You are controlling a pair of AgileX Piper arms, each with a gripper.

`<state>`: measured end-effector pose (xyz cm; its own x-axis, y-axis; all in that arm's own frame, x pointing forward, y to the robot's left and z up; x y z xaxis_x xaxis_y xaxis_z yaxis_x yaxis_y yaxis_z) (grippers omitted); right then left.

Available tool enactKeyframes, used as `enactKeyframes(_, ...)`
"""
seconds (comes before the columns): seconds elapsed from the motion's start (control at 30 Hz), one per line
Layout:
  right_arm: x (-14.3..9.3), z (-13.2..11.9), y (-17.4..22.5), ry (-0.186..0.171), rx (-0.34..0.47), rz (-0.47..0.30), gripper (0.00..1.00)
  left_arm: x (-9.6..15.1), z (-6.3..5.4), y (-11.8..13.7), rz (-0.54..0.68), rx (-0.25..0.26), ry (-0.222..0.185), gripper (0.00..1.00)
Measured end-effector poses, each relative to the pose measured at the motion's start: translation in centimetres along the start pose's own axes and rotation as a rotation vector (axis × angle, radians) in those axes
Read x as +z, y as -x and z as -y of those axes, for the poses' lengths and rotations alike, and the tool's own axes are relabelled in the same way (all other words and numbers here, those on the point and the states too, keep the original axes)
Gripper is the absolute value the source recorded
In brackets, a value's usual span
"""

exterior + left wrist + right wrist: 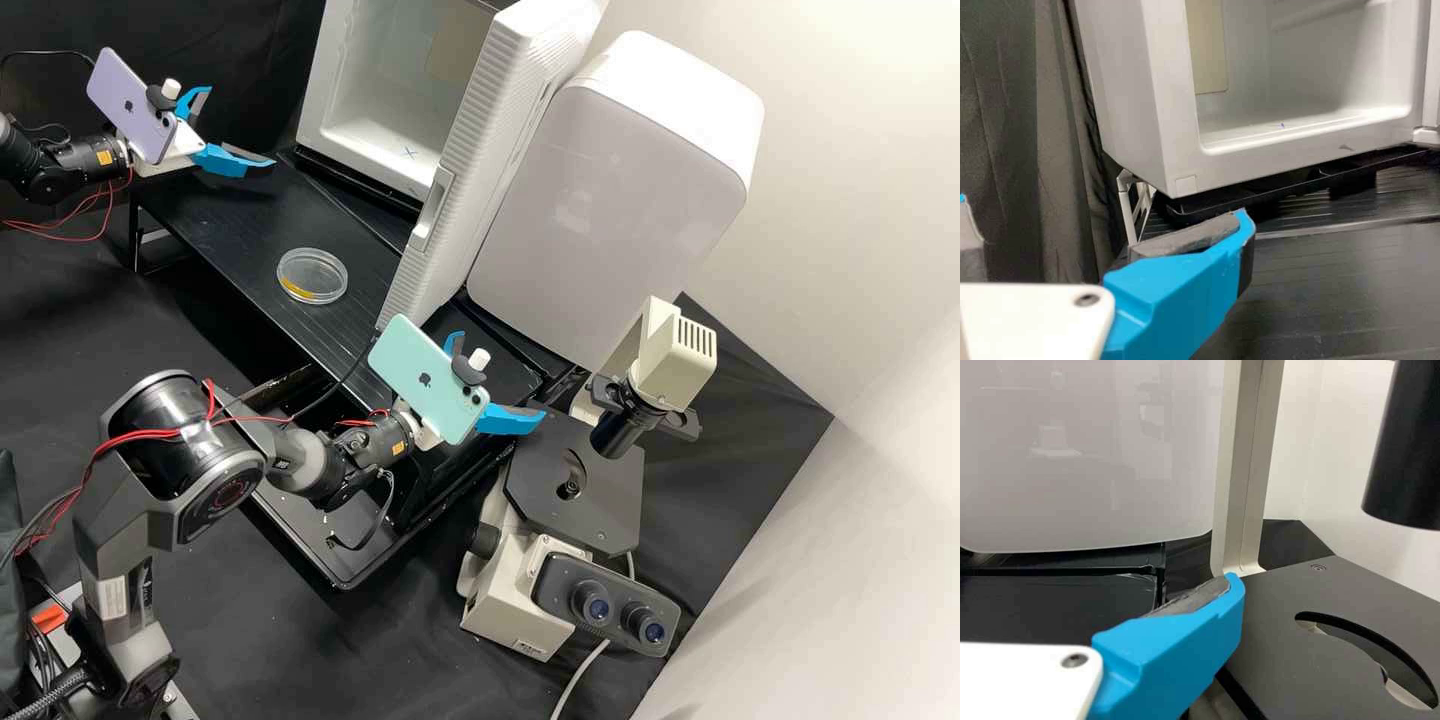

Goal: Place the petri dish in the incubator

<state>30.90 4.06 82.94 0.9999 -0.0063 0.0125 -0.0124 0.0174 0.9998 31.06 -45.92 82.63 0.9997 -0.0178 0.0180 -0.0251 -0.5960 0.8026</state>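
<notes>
- Two grippers in the high view and neither has the prize: the petri dish (312, 275) lies flat on the black table (230, 225), yellowish medium inside, nothing touching it.
- From the dish, the left gripper (240, 125) waits at 11 o'clock with its fingers spread. The right gripper (503, 375) sits at 4 o'clock, fingers spread too and holding nothing. The incubator (370, 120) gapes at 1 o'clock, its door (480, 150) swung wide.
- Left wrist view: one blue finger (1185, 277) hangs over the ribbed table, with the incubator's white chamber near and dead ahead.
- Right wrist view: one blue finger (1177, 645) hovers by the microscope stage (1320, 615), with the microscope's pale upright post just beyond.
- Handling call: the dish looks light, stiff and slick-walled, thin clear plastic that could crack, and any lid is probably loose. I'd pinch it gently across opposite side walls and keep it level so the medium stays put.
</notes>
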Motion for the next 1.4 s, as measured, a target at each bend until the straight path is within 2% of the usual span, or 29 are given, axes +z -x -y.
enactKeyframes(0.57,0.0,0.0,0.0,0.000,0.000,0.000,1.00,0.3,0.0,0.1,0.016,-0.001,-0.005,1.00)
enactKeyframes(0.87,0.0,0.0,0.0,0.000,0.000,0.000,1.00,4.3,-0.6,3.3,0.219,0.002,-0.018,1.00)
enactKeyframes(1.03,0.0,0.0,0.0,0.000,0.000,0.000,1.00,6.1,-0.4,5.0,0.304,0.001,-0.021,1.00)
enactKeyframes(1.2,0.0,0.0,0.0,0.000,0.000,0.000,1.00,7.3,0.4,6.3,0.364,-0.013,-0.020,1.00)
enactKeyframes(1.4,0.0,0.0,0.0,0.000,0.000,0.000,1.00,7.8,0.7,7.3,0.393,-0.026,-0.025,1.00)
